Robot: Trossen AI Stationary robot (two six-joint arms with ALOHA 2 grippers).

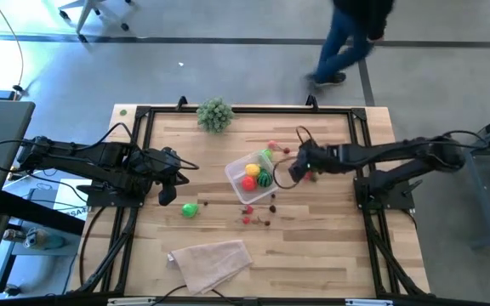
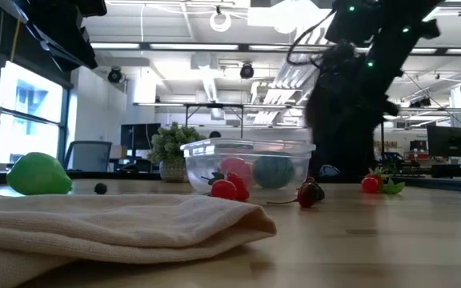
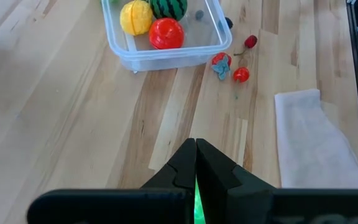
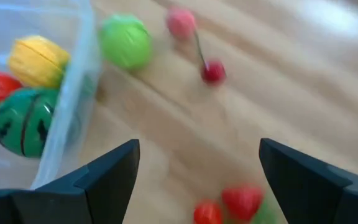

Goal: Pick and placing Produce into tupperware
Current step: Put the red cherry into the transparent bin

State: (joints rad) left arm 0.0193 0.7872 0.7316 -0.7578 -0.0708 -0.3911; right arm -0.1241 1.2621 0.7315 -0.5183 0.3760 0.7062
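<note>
The right tool (image 1: 299, 167), fingers apart and empty beside the clear box (image 1: 251, 177), should drop squarely over the red strawberry (image 4: 242, 200) before closing; left tool (image 1: 170, 178) waits closed.

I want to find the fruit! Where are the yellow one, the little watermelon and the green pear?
Yellow fruit (image 3: 135, 17), left wrist view, middle of its top.
Watermelon (image 4: 21, 129), right wrist view, its striped side, seen through the tupperware.
Green pear (image 2: 38, 174), low view, its round body.

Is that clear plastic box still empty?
No, the clear box already holds a yellow fruit, a red one and a little striped watermelon.
</note>
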